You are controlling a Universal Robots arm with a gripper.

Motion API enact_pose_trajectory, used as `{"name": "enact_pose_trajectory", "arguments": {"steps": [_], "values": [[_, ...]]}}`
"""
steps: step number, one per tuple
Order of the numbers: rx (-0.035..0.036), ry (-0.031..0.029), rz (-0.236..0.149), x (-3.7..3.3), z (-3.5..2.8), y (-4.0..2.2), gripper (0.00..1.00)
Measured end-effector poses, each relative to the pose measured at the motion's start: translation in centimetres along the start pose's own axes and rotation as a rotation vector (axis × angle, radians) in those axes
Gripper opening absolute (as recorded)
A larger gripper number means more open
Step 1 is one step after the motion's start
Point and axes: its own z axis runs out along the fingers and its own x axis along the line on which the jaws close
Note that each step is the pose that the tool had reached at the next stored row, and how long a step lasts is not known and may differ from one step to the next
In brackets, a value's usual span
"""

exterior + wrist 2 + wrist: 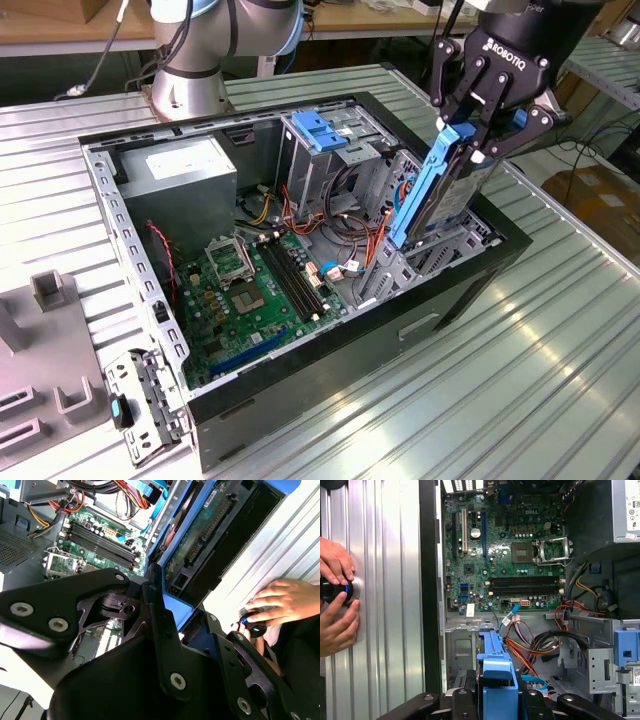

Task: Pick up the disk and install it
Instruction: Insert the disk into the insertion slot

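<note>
In the exterior view my gripper (470, 140) is shut on the top end of the disk (440, 200), a silver drive with blue side rails. The disk stands tilted, and its lower end is down in the drive bay (440, 250) at the right side of the open computer case (330, 380). The second wrist view shows the disk's green circuit board (200, 530) and blue rail between my black fingers (155, 610). Its blue rail (495, 665) rises from my gripper (497, 702) in the first wrist view, pointing toward the motherboard (510, 555).
Inside the case are a grey power supply box (185, 170), an upright metal cage with a blue handle (320, 130) and loose cables (540, 645). A person's hands (337, 600) hold a black knob on the ribbed table beside the case. Grey fixtures (50, 290) stand at the exterior view's left.
</note>
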Motion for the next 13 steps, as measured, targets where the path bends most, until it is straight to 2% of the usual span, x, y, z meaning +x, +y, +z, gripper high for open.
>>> {"name": "enact_pose_trajectory", "arguments": {"steps": [4, 9, 10, 13], "values": [[-0.0002, -0.0059, 0.000, 0.45, 0.10, -0.02, 0.37], [-0.0002, -0.0066, -0.001, 0.59, 0.29, -0.03, 0.37], [-0.0002, -0.0063, -0.013, 0.60, 0.31, -0.03, 0.37], [-0.0001, -0.0065, -0.016, 0.60, 0.33, -0.03, 0.37]]}}
